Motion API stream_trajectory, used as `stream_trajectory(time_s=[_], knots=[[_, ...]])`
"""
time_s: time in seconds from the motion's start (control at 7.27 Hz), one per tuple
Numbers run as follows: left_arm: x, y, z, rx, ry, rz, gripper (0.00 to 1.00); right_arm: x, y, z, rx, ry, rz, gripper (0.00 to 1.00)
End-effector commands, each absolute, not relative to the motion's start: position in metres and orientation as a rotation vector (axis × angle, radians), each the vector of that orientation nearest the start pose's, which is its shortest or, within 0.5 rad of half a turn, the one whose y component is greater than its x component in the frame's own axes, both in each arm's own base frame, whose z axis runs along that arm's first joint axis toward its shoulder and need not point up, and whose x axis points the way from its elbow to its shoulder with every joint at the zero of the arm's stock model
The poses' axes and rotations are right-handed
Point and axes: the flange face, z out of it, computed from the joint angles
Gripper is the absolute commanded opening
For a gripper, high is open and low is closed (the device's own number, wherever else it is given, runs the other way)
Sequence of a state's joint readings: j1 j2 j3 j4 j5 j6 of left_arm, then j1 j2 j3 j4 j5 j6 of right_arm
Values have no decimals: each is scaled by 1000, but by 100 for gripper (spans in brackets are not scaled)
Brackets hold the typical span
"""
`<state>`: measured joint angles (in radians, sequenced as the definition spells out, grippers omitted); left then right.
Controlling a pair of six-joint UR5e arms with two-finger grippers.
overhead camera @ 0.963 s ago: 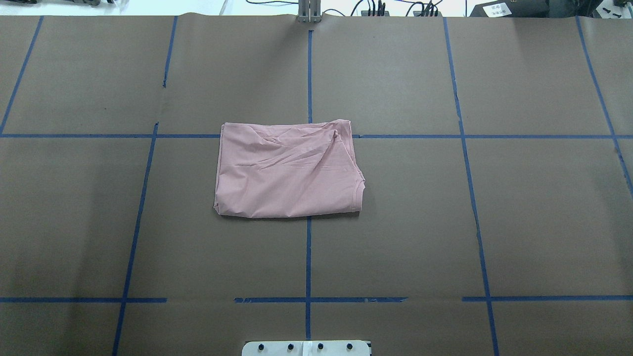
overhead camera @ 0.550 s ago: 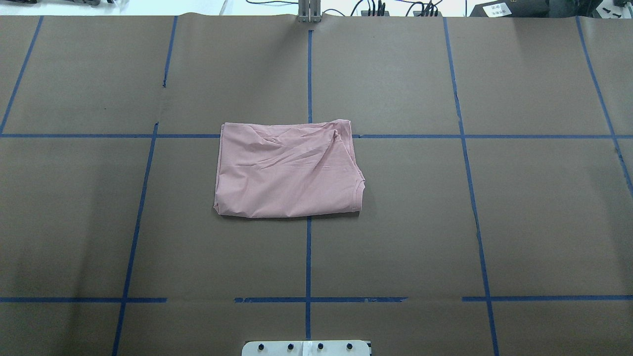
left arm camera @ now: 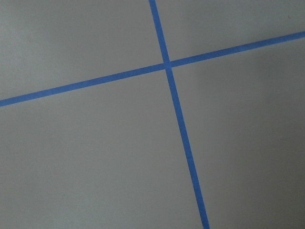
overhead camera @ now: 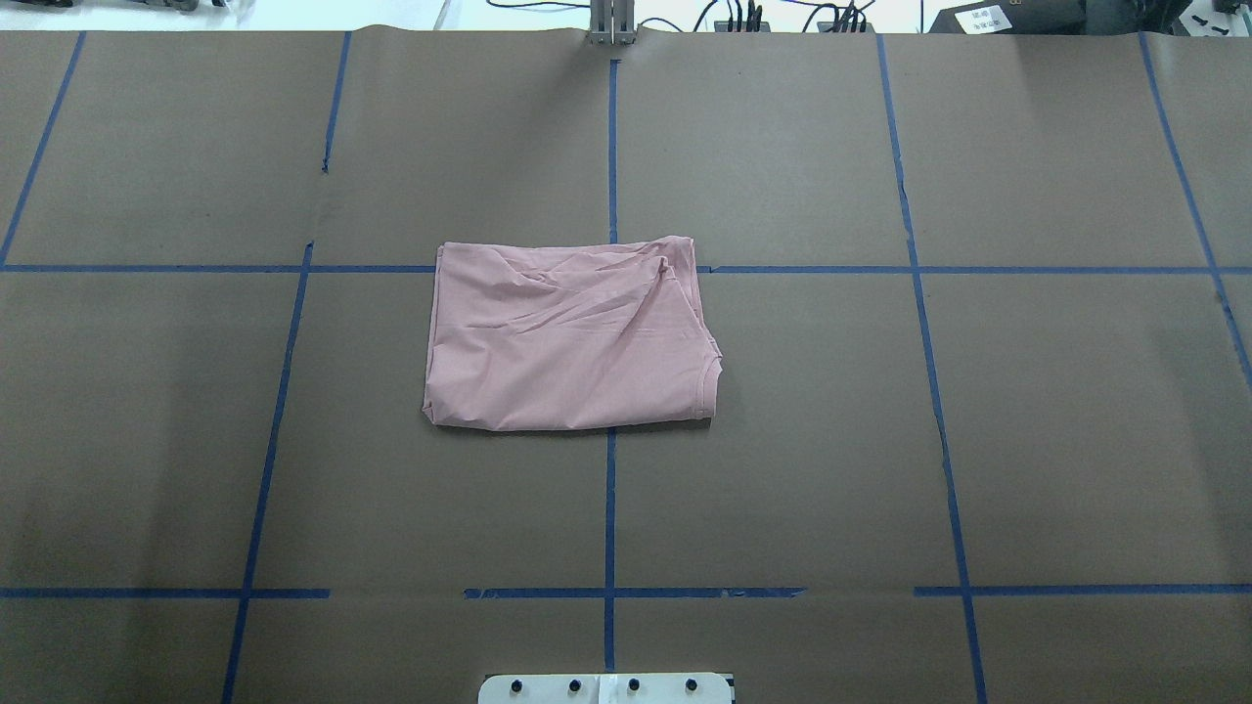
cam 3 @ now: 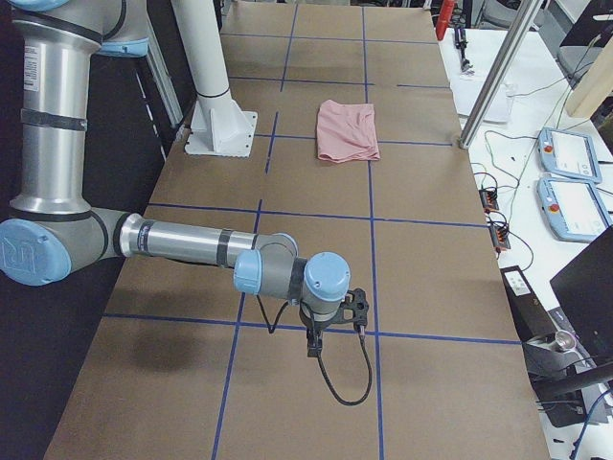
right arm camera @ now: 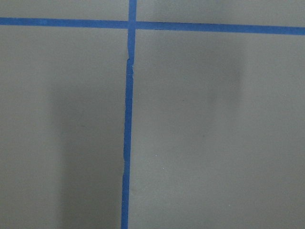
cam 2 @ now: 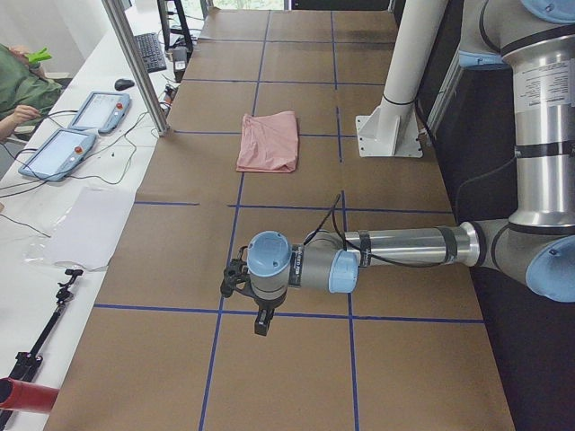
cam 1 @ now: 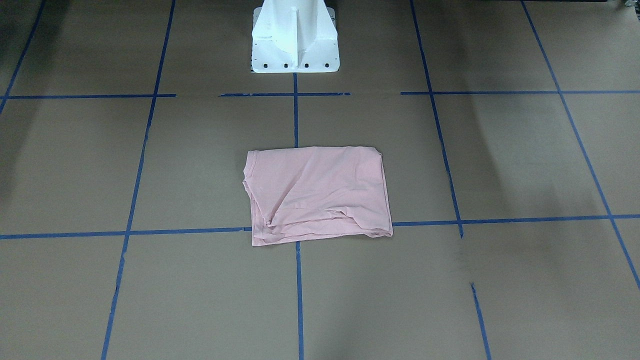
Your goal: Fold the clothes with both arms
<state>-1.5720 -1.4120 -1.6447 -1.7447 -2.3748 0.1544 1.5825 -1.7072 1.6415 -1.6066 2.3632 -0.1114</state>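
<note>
The pale pink T-shirt point(overhead camera: 572, 337) lies folded into a rough rectangle at the middle of the table, plain side up, with wrinkles along its far edge. It also shows in the front-facing view point(cam 1: 320, 192) and in both side views point(cam 2: 269, 142) point(cam 3: 347, 131). No print shows. My left gripper point(cam 2: 260, 321) hangs low over the brown table far out at the left end, away from the shirt. My right gripper point(cam 3: 314, 345) hangs the same way at the right end. I cannot tell whether either is open or shut. Both wrist views show only table and blue tape.
The white pedestal point(cam 1: 295, 50) stands at the robot's side of the table. Blue tape lines point(overhead camera: 610, 508) grid the brown cover. Tablets point(cam 2: 58, 153) and cables lie on the operators' white bench, with a metal post point(cam 2: 135, 63) at its edge.
</note>
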Motion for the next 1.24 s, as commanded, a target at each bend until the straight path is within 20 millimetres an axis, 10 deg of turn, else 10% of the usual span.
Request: stream_trajectory(time_s=[0.0,1.1], knots=[[-62,-429,678,143,793,180,100,61,-429,678,-6,-770,-73,100],[-62,-428,681,140,793,181,100,62,-429,679,-3,-755,-67,100]])
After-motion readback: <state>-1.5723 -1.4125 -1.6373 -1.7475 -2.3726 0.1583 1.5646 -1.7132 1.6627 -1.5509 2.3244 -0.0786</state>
